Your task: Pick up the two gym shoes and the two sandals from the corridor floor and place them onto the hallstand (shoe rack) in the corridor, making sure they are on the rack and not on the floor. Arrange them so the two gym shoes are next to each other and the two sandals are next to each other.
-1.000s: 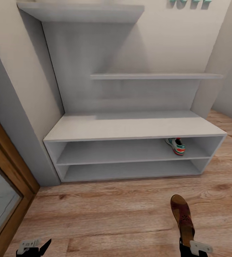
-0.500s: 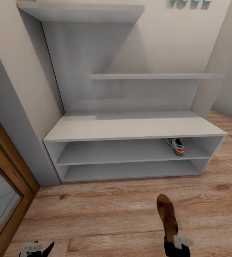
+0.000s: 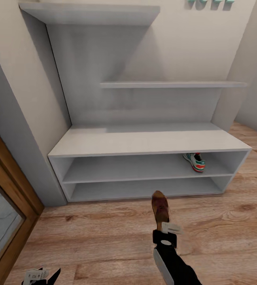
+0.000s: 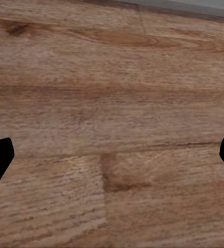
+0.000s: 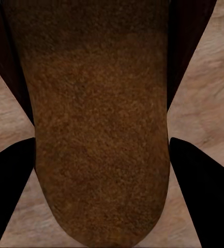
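Clutter is scarce around the wide pale grey hallstand (image 3: 144, 140): one white sneaker with green trim and orange-red heel (image 3: 195, 161) is seen at the right end of its upper shelf row, nothing between it and the flat brown leather sandal (image 3: 160, 208). Since the earlier frame the sandal has been carried leftward and closer to the rack. Its long axis is aimed at the shelves, toe forward, above the wood-plank floor (image 3: 104, 233), heel clamped by the right gripper (image 3: 166, 231). The left gripper (image 4: 112, 155) is spread wide, empty.

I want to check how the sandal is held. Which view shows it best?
The right wrist view: the sandal sits close up between both dark fingers. The head view shows it small, above the floor.
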Tool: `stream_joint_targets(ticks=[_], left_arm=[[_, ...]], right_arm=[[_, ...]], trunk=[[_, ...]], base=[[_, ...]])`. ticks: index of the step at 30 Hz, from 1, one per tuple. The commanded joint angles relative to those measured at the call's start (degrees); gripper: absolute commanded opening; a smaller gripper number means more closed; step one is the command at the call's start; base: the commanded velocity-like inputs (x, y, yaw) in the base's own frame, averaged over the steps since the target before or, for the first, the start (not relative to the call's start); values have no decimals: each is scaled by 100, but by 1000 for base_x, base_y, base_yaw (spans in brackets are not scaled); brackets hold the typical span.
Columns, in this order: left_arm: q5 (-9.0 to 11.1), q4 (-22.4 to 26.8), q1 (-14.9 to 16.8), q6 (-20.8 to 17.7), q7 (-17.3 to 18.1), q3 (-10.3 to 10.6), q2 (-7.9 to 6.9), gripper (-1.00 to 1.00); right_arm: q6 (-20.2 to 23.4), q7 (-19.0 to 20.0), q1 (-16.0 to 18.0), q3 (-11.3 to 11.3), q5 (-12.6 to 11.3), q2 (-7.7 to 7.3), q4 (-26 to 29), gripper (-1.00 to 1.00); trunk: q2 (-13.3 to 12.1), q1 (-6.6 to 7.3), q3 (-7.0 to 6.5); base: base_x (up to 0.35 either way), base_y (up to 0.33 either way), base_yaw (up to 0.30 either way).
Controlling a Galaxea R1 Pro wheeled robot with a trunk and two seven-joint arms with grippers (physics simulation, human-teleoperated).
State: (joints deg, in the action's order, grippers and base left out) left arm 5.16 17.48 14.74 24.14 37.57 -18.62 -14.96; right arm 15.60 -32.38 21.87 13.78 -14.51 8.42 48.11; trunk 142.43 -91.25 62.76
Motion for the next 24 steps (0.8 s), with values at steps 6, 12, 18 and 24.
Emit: stream_joint_targets(ticks=[6, 12, 18, 24], left_arm=[[53, -8, 3, -14, 74, 2, 93, 100], [-45, 1, 3, -14, 82, 10, 153, 100], [-50, 4, 3, -14, 84, 16, 151, 100], [-50, 1, 3, -14, 86, 54, 157, 100]], right_arm=[[797, -1005, 988, 28, -52, 158, 153, -100], [1274, -1114, 1273, 419, -69, 158, 360, -100], [1276, -1113, 1275, 542, -81, 158, 357, -100], [1272, -1092, 1276, 556, -100, 158, 342, -100]], trunk=[[2, 1, 6], [2, 1, 6], [2, 1, 6], [2, 1, 6]], base=[[0, 0, 0], [0, 0, 0], [0, 0, 0], [0, 0, 0]])
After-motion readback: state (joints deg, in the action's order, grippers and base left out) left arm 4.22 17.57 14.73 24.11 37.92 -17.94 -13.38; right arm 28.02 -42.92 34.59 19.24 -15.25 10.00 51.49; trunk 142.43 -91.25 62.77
